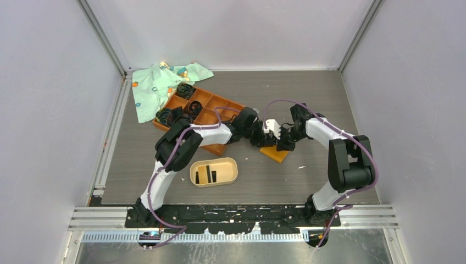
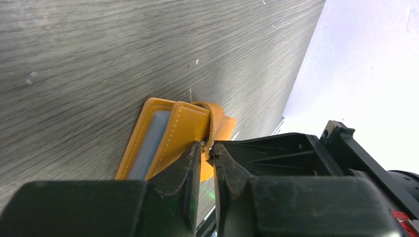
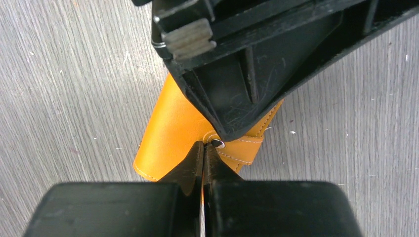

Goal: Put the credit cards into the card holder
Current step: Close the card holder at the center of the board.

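Credit cards point(image 1: 212, 174) lie flat in the beige tray. It lies long side left to right, closer to my left arm. The orange wallet point(image 2: 183, 128) sits farther back, right at both my tips. My left gripper point(image 2: 207, 148) has its jaws a little apart at the snap strap point(image 3: 242, 148). My right gripper point(image 3: 203, 147) has its jaws pressed together there. I cannot see if the wallet hides more cards.

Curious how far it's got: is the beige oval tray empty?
No, the beige oval tray holds a few cards lying flat.
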### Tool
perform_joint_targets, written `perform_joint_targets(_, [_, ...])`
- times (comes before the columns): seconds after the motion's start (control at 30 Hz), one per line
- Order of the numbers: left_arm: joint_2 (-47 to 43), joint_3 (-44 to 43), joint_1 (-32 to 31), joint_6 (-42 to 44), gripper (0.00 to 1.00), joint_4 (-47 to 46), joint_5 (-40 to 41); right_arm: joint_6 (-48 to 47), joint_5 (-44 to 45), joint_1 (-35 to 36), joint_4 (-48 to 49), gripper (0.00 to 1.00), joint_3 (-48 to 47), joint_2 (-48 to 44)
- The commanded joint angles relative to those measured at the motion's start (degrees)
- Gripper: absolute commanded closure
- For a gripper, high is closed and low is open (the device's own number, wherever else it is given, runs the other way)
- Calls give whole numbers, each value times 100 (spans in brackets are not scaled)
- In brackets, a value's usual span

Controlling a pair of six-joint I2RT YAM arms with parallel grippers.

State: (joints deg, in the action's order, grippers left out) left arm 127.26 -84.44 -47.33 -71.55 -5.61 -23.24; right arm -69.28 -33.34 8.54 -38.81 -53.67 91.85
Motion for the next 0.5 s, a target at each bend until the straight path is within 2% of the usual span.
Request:
perform_joint_targets(0.0, [-366,43,31,120,81,177,117,52,4,38,246,99,76,-77])
perform_joint_targets(0.2, [-230,-33,24,58,79,55,-22,48,-9,42,251,99,98,-76])
perform_joint_targets(0.47, [-107,-158,-8,12,86,115,-135,57,-32,35,283,99,126,-95])
